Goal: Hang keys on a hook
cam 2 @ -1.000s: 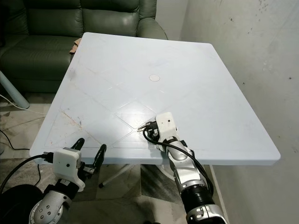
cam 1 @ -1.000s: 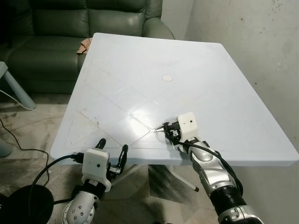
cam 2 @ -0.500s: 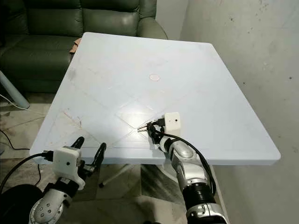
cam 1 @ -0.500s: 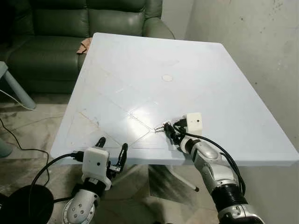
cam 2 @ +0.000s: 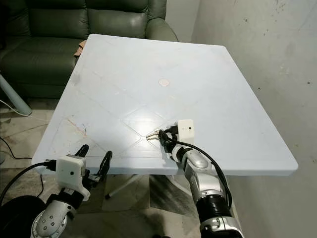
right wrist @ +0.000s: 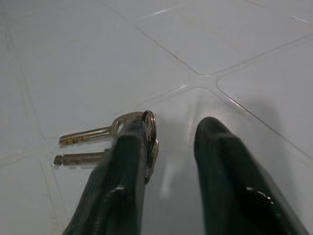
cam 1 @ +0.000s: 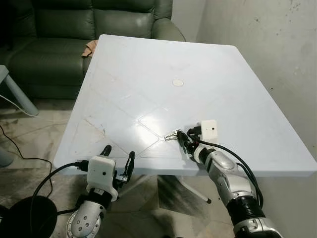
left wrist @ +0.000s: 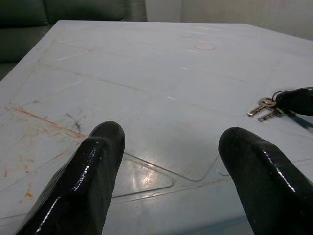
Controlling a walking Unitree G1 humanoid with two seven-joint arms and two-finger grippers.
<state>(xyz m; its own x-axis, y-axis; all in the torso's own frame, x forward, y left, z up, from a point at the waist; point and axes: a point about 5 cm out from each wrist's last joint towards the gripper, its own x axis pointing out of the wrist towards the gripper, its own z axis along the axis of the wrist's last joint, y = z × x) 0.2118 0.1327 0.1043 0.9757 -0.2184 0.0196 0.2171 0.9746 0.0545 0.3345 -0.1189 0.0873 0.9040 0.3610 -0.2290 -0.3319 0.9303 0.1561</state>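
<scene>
The right gripper lies low over the near part of the white counter, its two black fingers parted with a clear gap between them. One finger touches the ring of the keys; the other stands apart on the far side of the ring. Nothing is clamped: the gripper is open, set down at the keys but not closed on them. The low, near-flat wrist angle probably serves to bring a fingertip under or against the thin ring, since flat keys offer little height to pinch.

The keys rest on the counter against one finger of the right gripper, two blades pointing sideways to the left of the fingers and the ring end nearest it. In the left wrist view they lie well ahead of the left gripper, off toward the right arm.

The left gripper hangs at the near edge of the counter, fingers spread wide and empty, well apart from the keys. It appears idle.

Beyond both grippers, the counter carries a small round cap at its centre. A green sofa stands past the far edge, and a bare wall runs along the right arm's side. The task stands at its pick-up step.
</scene>
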